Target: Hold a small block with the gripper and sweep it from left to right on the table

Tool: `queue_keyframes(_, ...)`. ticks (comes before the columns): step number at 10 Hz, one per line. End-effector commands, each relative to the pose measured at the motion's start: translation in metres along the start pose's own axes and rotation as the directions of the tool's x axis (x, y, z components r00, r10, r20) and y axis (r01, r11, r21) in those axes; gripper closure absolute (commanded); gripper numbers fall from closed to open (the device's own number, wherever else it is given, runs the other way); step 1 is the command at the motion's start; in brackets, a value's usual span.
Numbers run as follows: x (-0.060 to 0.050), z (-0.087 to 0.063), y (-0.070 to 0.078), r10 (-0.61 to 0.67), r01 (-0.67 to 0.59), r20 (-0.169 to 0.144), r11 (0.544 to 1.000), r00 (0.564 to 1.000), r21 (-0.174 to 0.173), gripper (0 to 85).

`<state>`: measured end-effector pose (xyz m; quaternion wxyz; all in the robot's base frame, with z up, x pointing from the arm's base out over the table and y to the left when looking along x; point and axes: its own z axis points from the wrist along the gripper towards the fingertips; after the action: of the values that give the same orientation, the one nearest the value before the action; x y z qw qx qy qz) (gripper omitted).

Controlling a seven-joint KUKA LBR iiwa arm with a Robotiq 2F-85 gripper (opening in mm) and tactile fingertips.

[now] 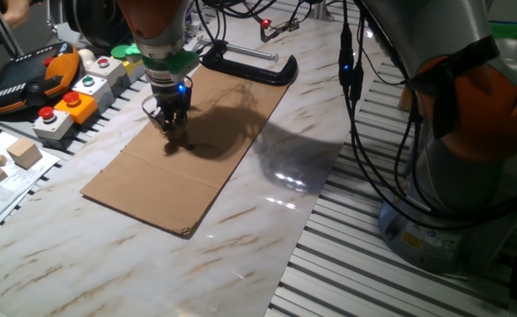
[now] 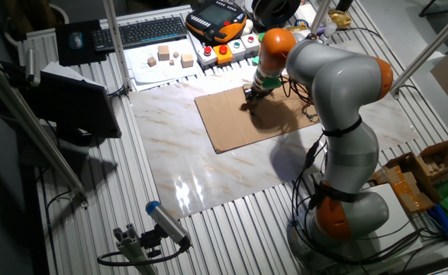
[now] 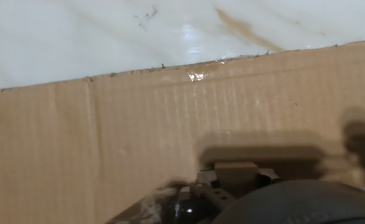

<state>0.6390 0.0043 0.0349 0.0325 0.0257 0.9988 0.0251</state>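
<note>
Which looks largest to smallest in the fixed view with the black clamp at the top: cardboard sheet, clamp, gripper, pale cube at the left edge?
1. The cardboard sheet.
2. The black clamp.
3. The gripper.
4. The pale wooden cube.
The gripper and cube look different in size, so their order is clear.

No legible text or labels.

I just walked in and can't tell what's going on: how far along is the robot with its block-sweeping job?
Done so far, it seems: the gripper is down on the cardboard sheet, and the hand view shows a small block at its fingertips, apparently held. In hand: it sits near the middle of one long edge of the sheet. Left: most of the sweep. Whether the sweep has begun cannot be told.
</note>
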Motion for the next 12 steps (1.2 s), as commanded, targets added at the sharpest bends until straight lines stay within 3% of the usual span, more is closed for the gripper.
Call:
queue_keyframes(1, 0.000, 0.000, 0.001, 0.000, 0.000, 0.000, 1.000, 1.000, -0.005, 84.3)
queue_keyframes(12, 0.001, 0.004, 0.013, 0.002, -0.002, 0.003, 1.000, 1.000, -0.007, 84.3)
